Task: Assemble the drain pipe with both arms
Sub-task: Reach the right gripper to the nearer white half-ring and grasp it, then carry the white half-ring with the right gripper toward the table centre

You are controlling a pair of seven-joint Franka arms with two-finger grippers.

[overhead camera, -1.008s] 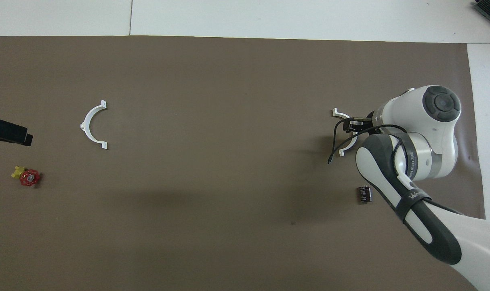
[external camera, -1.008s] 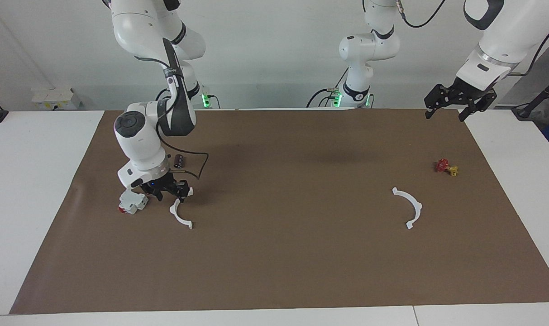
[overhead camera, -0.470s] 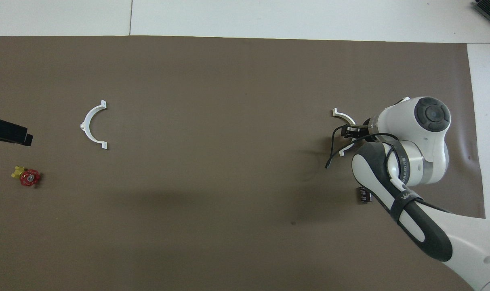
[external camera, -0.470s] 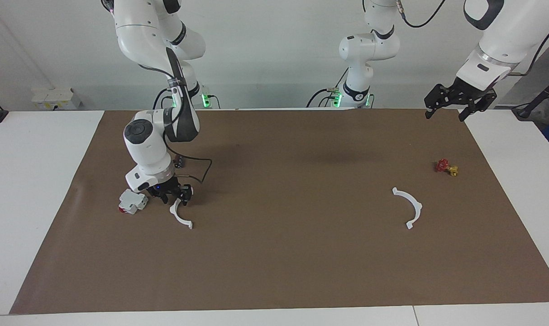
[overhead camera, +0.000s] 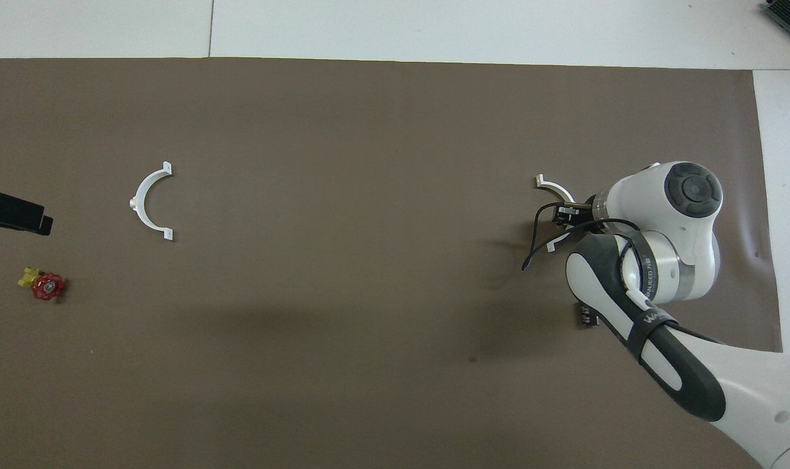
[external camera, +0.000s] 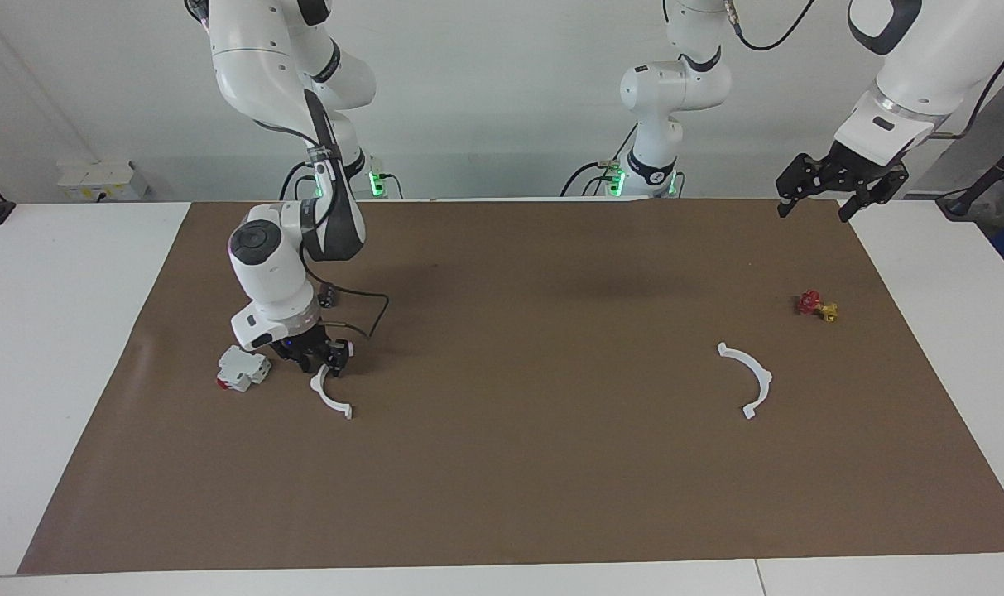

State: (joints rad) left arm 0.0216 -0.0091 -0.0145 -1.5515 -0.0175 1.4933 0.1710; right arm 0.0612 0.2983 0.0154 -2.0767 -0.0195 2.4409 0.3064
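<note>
right gripper [external camera: 324, 359]: low over 1 half-ring [external camera: 330, 394] by my bench edge, can't tell grip
left gripper [external camera: 841, 184]: waiting, spread apart
other half-ring [external camera: 748, 378]: untouched near opposite edge
progress: 0 joined

The right arm's strap [overhead camera: 652, 320] bears only partly legible lettering.

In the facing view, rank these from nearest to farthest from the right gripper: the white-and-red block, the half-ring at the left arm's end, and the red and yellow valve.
From the right gripper, low over the other half-ring:
1. White-and-red block, right beside the gripper at the right arm's end.
2. Half-ring at the left arm's end, well across the mat.
3. Red and yellow valve, farther toward that end, nearer to the robots.
</note>
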